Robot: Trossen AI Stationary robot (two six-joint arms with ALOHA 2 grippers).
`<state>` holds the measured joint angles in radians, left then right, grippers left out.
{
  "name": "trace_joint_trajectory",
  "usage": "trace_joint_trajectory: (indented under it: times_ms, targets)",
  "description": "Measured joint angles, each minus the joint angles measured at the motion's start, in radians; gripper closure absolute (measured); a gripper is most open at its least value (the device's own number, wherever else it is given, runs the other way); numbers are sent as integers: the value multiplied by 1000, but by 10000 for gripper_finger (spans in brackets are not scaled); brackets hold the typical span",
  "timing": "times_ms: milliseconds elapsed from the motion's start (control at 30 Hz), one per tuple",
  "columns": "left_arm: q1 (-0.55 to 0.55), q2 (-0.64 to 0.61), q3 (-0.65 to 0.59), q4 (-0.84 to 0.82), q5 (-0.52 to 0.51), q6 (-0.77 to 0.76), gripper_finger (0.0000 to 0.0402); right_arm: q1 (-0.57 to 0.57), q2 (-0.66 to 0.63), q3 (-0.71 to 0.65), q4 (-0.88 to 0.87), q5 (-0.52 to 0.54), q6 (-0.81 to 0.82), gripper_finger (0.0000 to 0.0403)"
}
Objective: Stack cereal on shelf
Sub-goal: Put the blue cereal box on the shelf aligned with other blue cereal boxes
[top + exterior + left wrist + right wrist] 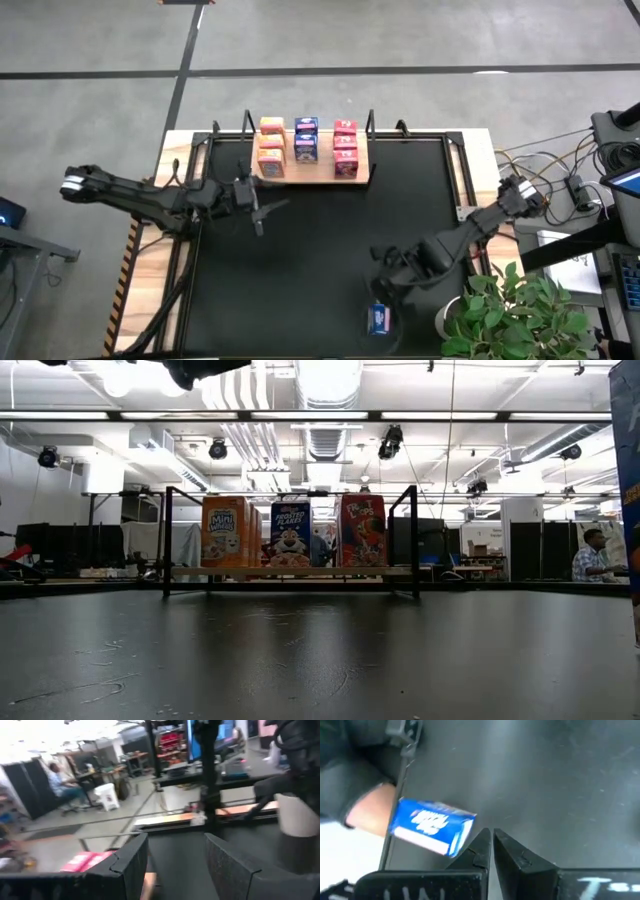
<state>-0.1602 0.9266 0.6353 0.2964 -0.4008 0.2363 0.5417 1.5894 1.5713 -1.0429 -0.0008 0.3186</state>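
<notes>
The light-wood shelf (310, 172) stands at the mat's far edge and carries several small cereal boxes in an orange, a blue and a red column; the low view shows it too (290, 571). One blue cereal box (378, 318) stands upright on the black mat near the front edge, and it also shows in the right wrist view (432, 827). My right gripper (386, 292) (492, 844) is shut just beside that box, low over the mat. My left gripper (258, 208) (175, 852) is open and empty, in front of the shelf's left end. My right gripper's shut fingertips (481, 842) stand right at the blue box's near corner (465, 837), coming down at a slant. I cannot tell whether they touch it. The box stands upright on the mat.
A potted plant (520, 315) in a white pot (450, 320) stands at the table's front right corner, close to the blue box. Cables and gear (580, 190) lie off the right edge. A person (592, 555) sits in the room beyond. The mat's middle (320, 250) is bare.
</notes>
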Motion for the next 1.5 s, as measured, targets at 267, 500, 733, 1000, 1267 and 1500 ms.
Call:
trace_joint_trajectory:
  times_ms: [267, 500, 733, 1000, 1267, 1500]
  targets:
    - [-123, 165, 88, 74, -20, -101, 228, 91, -3, -41, 31, 71, -201, 392]
    - [-201, 309, 244, 28, -95, -97, 228, 116, -11, -41, 65, 71, -312, 392]
    - [-228, 366, 294, 9, -111, -100, 229, 119, -4, -45, 87, 50, -337, 361]
    - [-230, 368, 292, 9, -113, -137, 229, 138, -3, -79, 141, 43, -447, 240]
    - [-230, 368, 294, 9, -113, -153, 229, 152, -1, -164, 186, 72, -574, 135]
    - [-230, 368, 294, 9, -113, -153, 229, 152, -1, -189, 247, 72, -652, 100]
